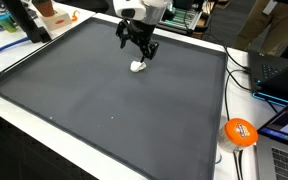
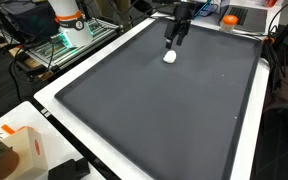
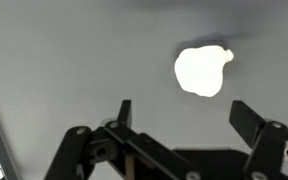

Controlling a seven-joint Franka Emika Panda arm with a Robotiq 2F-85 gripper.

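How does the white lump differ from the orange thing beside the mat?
The white lump is plain and irregular; the orange thing is round with a pale mark. The lump lies on the dark mat, close by the open gripper; the orange thing sits off the mat. Neither is held.

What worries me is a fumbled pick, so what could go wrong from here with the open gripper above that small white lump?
1. In the wrist view the white lump sits off-centre ahead of the open gripper, so one finger may knock it aside.
2. It looks small and rounded, so it might slip out or roll across the dark mat.
3. It lies low, so the fingertips could dig into the mat.
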